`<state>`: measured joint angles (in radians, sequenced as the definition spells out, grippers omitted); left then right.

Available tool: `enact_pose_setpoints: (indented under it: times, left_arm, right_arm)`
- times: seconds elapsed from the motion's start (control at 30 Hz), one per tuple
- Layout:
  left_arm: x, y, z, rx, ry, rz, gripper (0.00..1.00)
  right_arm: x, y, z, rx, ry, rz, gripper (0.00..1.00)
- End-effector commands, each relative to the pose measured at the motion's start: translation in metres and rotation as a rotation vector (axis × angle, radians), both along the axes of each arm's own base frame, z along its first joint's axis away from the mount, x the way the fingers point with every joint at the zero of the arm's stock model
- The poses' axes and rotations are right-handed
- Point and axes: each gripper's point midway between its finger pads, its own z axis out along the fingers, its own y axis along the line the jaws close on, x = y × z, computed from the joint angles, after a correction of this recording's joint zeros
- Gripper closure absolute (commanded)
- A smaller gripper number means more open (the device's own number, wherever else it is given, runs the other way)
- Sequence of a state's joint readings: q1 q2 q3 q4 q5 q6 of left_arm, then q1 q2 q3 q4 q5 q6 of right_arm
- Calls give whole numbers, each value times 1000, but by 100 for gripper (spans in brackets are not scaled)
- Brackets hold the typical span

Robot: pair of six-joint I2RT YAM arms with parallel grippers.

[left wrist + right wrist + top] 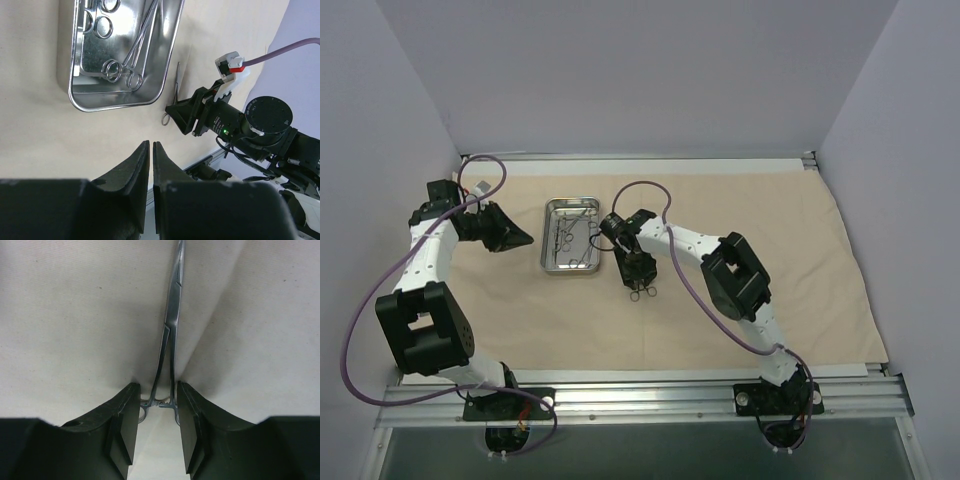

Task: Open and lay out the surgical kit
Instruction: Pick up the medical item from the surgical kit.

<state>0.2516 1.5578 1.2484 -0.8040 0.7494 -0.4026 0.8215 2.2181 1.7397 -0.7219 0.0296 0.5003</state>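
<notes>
with the cloth (770,240) spread and the tray (548,240) on it, we seem to be laying out 1 forceps (170,325) just beside the tray, right gripper (158,390) straddling its handles (pinched or not, we cannot tell), left gripper (151,150) clenched empty; next probably calls for a clean let-go.

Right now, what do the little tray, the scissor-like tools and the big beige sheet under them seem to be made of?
The tray: polished metal, probably steel; its walls mirror the tools inside. The forceps: bare silvery metal, likely steel too, with a satin sheen. The sheet: looks like cloth, matte beige, maybe cotton; it shows soft creases and no shine.
</notes>
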Motion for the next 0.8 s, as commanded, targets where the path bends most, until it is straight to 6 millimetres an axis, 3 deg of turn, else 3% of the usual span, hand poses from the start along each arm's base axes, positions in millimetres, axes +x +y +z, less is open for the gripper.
enact_pose_setpoints:
  times: [0.0, 0.1, 0.23, 0.3, 0.47, 0.6, 0.77]
  left_arm:
    - [9, 3, 17, 2, -75, -19, 85]
    - [8, 3, 15, 6, -72, -18, 85]
    - [8, 4, 14, 6, -70, -15, 85]
    - [8, 5, 15, 6, -72, -12, 85]
    - [8, 6, 15, 5, -70, -7, 85]
    - [9, 7, 17, 10, -75, -4, 85]
    - [10, 7, 17, 8, -76, -1, 85]
  right_arm:
    - [-7, -13, -14, -52, 28, -5, 64]
    - [-11, -16, -21, -55, 49, -2, 65]
    - [-14, -21, -26, -58, 69, -4, 84]
    - [-12, -22, -22, -66, 57, -3, 87]
    - [5, -23, 9, -79, -20, 8, 93]
    - [23, -14, 46, -55, -83, 18, 94]
    - [23, -18, 52, -52, -79, 13, 92]
